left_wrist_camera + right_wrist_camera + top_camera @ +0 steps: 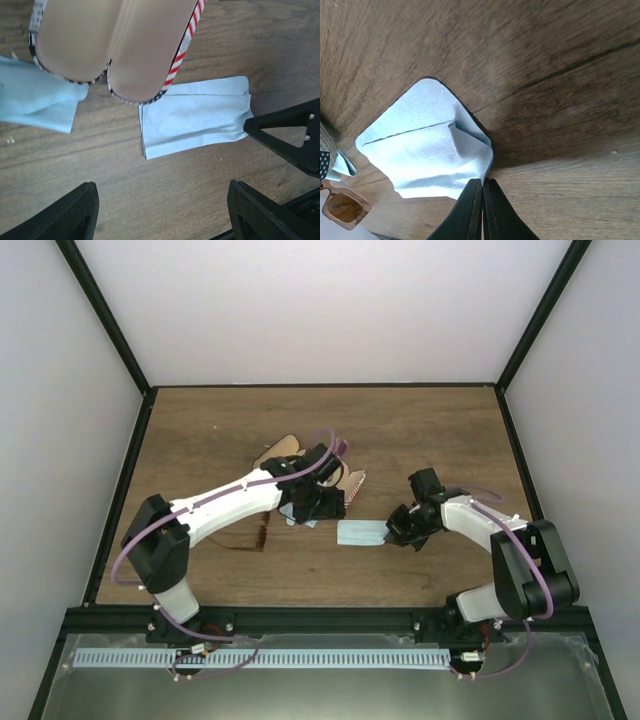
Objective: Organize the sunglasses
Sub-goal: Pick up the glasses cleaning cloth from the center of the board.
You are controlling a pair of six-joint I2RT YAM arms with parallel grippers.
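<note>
The sunglasses (256, 537), with a thin reddish-brown frame and amber lenses, lie on the wood under my left forearm; one lens shows in the right wrist view's corner (342, 207). My left gripper (318, 508) (162, 220) hovers open over bare wood, nothing between its fingers. Just ahead of it lies an open striped case (125, 45) with a tan lining. A folded light blue cloth (360, 532) (195, 117) (420, 145) lies flat to the case's right. My right gripper (398, 530) (483, 182) is shut on that cloth's right edge, which is lifted slightly.
A second light blue cloth (37, 102) lies crumpled beside the case's left end. The case's tan half (285, 452) and striped edge (356, 490) flank my left wrist. Black frame rails (115, 480) border the wooden table.
</note>
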